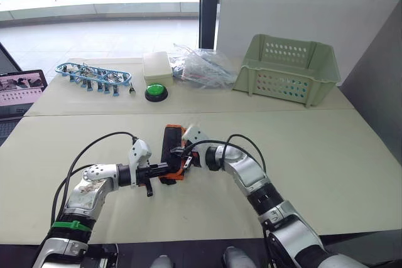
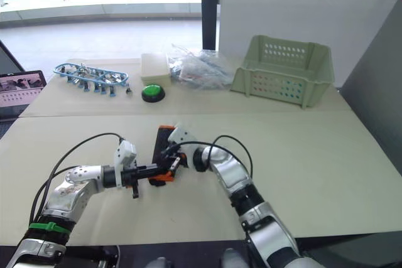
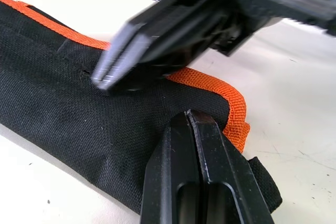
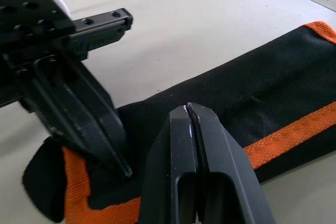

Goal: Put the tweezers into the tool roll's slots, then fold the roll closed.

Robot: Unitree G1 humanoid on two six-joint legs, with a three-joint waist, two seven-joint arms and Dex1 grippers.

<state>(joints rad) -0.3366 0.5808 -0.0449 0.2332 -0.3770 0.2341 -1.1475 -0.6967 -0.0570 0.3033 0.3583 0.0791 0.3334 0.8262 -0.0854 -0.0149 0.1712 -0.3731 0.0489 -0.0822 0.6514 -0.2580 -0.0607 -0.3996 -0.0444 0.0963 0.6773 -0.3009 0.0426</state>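
the tool roll (image 1: 171, 153) lies near the front middle of the desk (image 1: 326, 155) as a narrow black strip with orange trim, its outer fabric up, so it looks folded over already and the job seems close to its end. the left pincer (image 3: 195, 129) has its fingers pressed together with nothing between them, tips resting on the fabric near the trimmed end; the right pincer (image 4: 188, 124) is likewise closed and empty, bearing down on the roll from the other side, as if flattening it. the slots and the tweezers are hidden by the fold, so whether all five went in cannot be told, nor whether any fastening is done up.
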